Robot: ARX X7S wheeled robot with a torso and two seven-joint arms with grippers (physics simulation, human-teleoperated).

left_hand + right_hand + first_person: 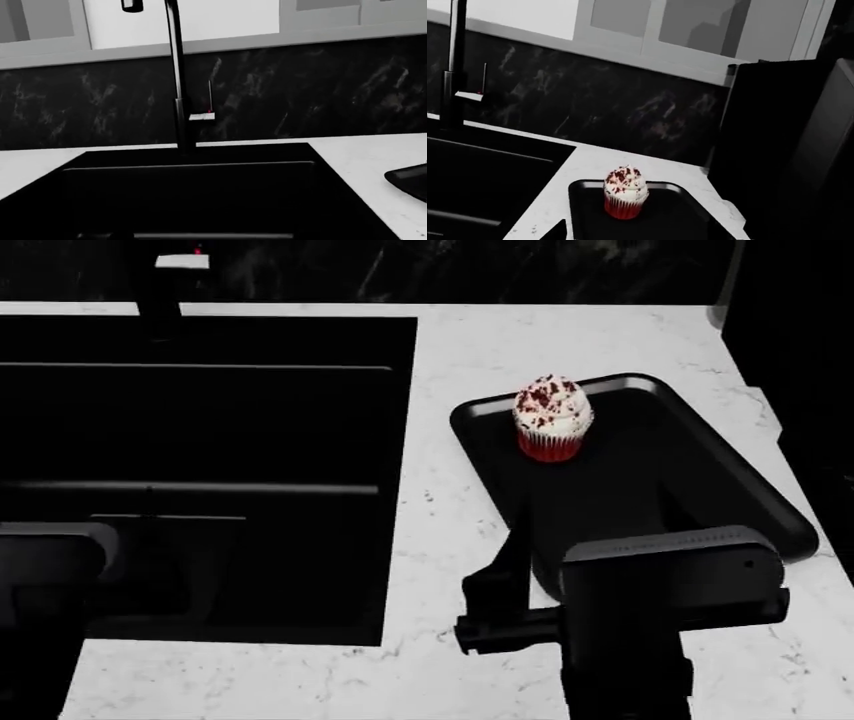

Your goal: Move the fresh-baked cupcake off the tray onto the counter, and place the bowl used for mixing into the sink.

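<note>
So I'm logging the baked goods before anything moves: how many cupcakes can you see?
1. The cupcake stands on the tray, near its far end, right of the sink. The right arm covers the tray's near end, so another could be hidden there.

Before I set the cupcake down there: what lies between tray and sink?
Only bare counter separates the tray from the sink, seen in the head view.

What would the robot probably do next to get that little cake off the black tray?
Probably ease the right arm forward toward the cupcake. It stands upright at the far end of the tray, untouched, and the right gripper sits well short of it, over the near edge. No bowl shows in any view, so the cupcake seems the sensible start.
</note>
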